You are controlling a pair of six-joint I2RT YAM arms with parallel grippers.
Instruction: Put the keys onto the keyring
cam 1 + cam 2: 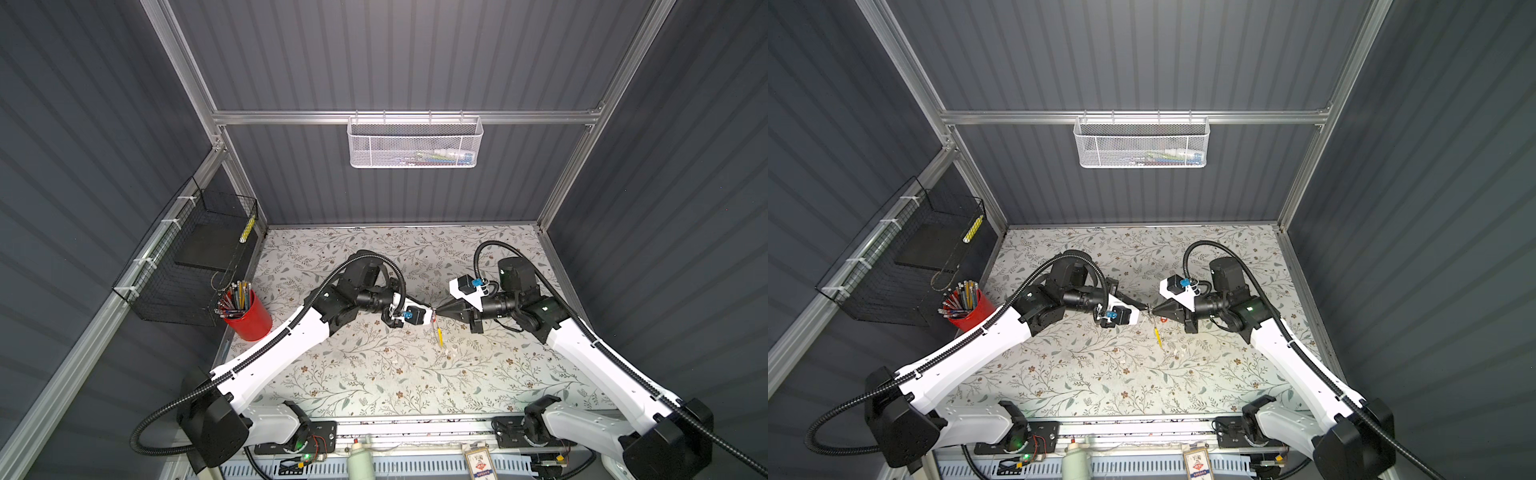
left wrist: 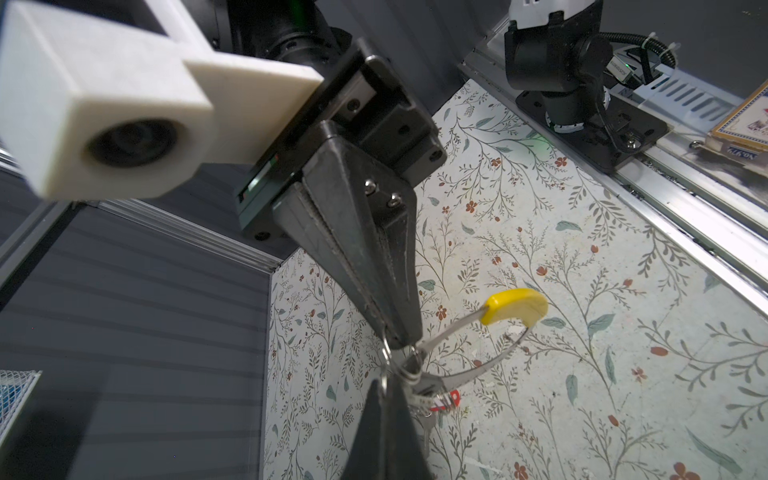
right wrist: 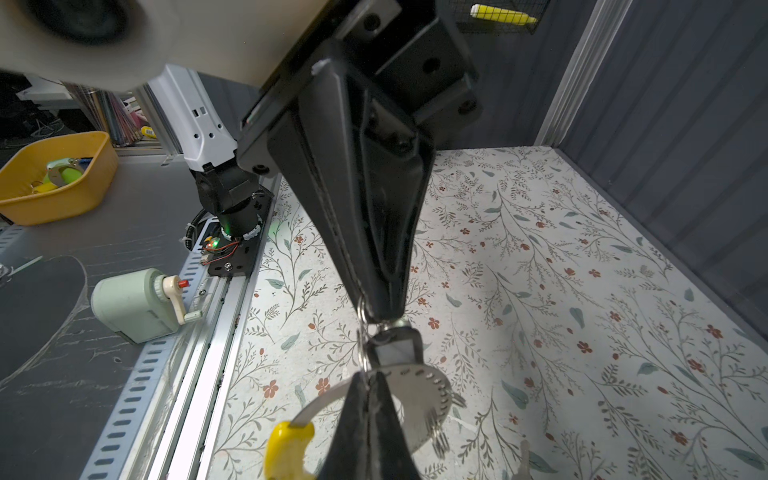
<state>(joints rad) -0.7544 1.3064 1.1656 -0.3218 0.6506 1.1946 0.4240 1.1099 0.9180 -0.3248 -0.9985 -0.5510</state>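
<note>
Floral paper covers the table [image 1: 374, 382]. Closest to us, on the front rail, sits a pale green pencil sharpener [image 3: 133, 303]. Past it, above the middle of the table, our two arms meet tip to tip. Our left gripper [image 3: 376, 314] is fully closed and appears to pinch a small ring [image 3: 361, 309], with the black-rimmed tag [image 3: 395, 349] hanging just under it. Our right gripper [image 2: 395, 337] is clamped too. As far as we can tell, it grips the keyring [image 2: 469, 374] at the bare end of the band beside its yellow piece [image 2: 515, 307]. The keyring hangs in the air under the tips. The red tag [image 2: 451, 400] dangles from the band with its key [image 2: 428, 428] below, so we judge that one threaded. Farther back are a red cup [image 1: 251, 320] of pencils and a white basket [image 1: 415, 145] on the rear wall.

We judge the step to be sliding the small ring onto the band's end. To do it well we should hold the right grip steady and move only the left, in short strokes along the band. We should release once the ring is past the end, since a twist could let the thin metal slip out.

In both top views the keyring shows edge-on, with the yellow piece low. Its flat faces look toward the two arms, and its long line runs downward.
</note>
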